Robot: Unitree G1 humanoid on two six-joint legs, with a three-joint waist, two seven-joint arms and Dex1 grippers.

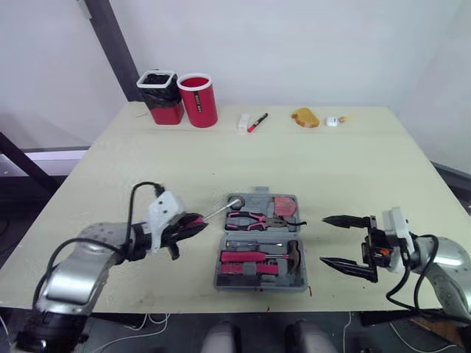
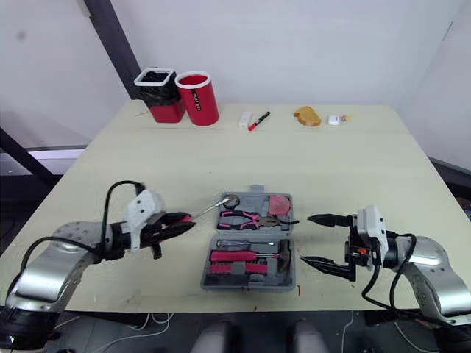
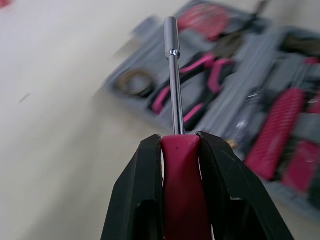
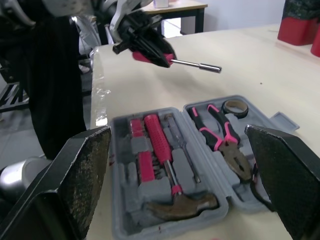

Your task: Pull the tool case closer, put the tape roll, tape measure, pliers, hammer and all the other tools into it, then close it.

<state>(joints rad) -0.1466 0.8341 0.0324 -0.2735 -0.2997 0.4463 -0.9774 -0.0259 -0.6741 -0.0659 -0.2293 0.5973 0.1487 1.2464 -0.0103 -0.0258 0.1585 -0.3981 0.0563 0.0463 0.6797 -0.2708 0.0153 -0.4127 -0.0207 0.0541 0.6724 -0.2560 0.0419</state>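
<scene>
Left claw (image 1: 193, 223) is clamped on the pink rubbery handle of a nut driver (image 3: 172, 90), its slim steel shaft aimed at the case. The right claw (image 1: 324, 240) hangs spread wide, holding nothing, just right of the case. A pale, matte counter (image 1: 331, 169) carries the grey moulded-plastic tool case (image 1: 254, 197), lying open near the front edge, so the pulling looks done. Seated in its recesses are the hammer (image 4: 159, 147) with ribbed red grip and dark steel head, pink-and-black pliers (image 1: 246, 218), a red rounded piece that may be the tape measure (image 1: 283, 204), and the small dark ring of the tape roll (image 1: 235, 203). Remaining, I judge: seat the driver, then close the lid.
</scene>
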